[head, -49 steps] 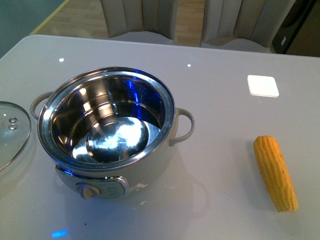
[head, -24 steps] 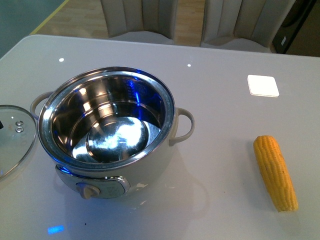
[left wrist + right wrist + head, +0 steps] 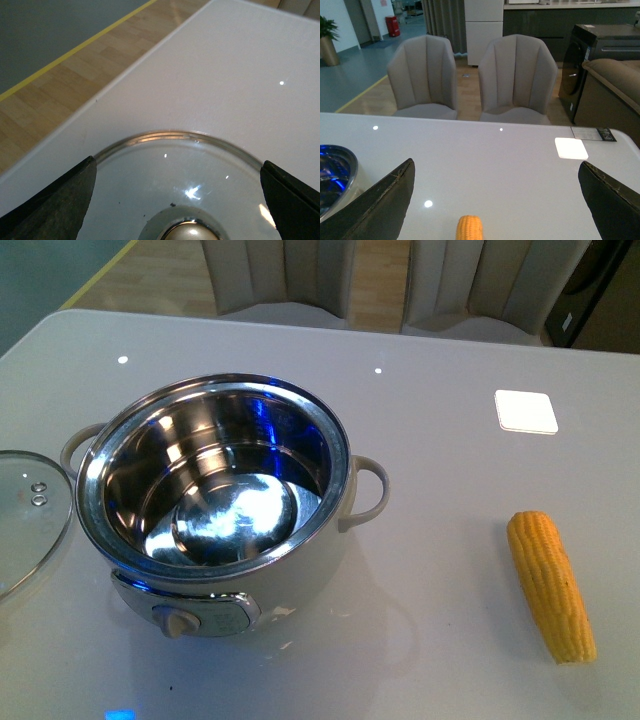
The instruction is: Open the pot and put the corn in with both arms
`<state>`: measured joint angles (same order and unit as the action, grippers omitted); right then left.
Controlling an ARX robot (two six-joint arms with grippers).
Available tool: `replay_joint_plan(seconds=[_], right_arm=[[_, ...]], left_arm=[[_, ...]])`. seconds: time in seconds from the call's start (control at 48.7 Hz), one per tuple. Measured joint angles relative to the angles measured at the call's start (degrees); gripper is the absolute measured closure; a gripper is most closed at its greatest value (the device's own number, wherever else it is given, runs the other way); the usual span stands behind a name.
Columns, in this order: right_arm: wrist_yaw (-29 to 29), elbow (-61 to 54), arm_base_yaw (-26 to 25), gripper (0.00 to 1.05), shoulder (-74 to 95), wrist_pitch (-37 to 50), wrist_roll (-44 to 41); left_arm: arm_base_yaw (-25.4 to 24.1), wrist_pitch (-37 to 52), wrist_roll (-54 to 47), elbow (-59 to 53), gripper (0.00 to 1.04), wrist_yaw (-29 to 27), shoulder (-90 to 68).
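The left claw (image 3: 177, 165) is open. Its two black fingers (image 3: 60, 205) are spread wide on either side of the glass lid (image 3: 150, 190), and the metal knob (image 3: 190, 232) sits between them, touched by neither. The lid lies flat on the white bench (image 3: 430, 440), just to the left of the pot (image 3: 310, 580) and close to the bench's left edge.

The right claw (image 3: 496, 165) is also open and holds nothing. Its fingers (image 3: 380, 205) stand wide apart above the bench, and the far tip of the corn (image 3: 470, 227) shows between them, lower down. Neither arm shows in the front view.

The pot stands left of centre with its steel bowl bare and empty and its dial panel facing the near edge. The corn lies well to the right of it on the near right part of the bench, running near to far. A small white square (image 3: 526, 410) lies beyond it.

With the lid off and set down, the opening step looks finished, and the corn step is now in hand.

- The right claw needs to drop over the cob.
- It should close across the cob's width near the middle and lift it.
- It then carries the cob left over the rim.
- The cob looks nearly as long as the bowl is wide, so it may need tilting to go in.
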<state>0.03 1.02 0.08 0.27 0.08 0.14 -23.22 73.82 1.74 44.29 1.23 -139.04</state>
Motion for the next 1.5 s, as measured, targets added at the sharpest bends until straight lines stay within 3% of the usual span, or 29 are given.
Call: replay_joint_plan(seconds=[0.329, 0.863, 0.904, 0.986, 1.151, 1.418, 1.5], right_arm=[[0.00, 0.00, 0.00, 0.09, 0.00, 0.00, 0.00], [0.00, 0.00, 0.00, 0.09, 0.02, 0.00, 0.00], [0.00, 0.00, 0.00, 0.09, 0.00, 0.00, 0.00], [0.00, 0.00, 0.00, 0.09, 0.02, 0.00, 0.00], [0.00, 0.00, 0.00, 0.09, 0.02, 0.00, 0.00], [0.00, 0.00, 0.00, 0.09, 0.00, 0.00, 0.00], [0.00, 0.00, 0.00, 0.09, 0.02, 0.00, 0.00]], left_arm=[[1.77, -9.44, 2.12, -15.21, 0.07, 6.10, 38.16], [-0.57, -46.66, 0.17, -29.16, 0.08, 16.66, 93.55], [-0.90, -46.73, -0.31, -30.36, 0.15, 20.06, 96.37], [0.00, -49.51, -0.68, -32.87, 0.27, 21.07, 102.12], [4.79, -56.65, -0.96, -37.77, 0.52, 16.31, 113.46], [11.82, -60.59, -1.09, -40.24, 0.94, 9.55, 121.52], [13.40, -61.46, -1.14, -40.85, 1.01, 8.02, 122.92]])
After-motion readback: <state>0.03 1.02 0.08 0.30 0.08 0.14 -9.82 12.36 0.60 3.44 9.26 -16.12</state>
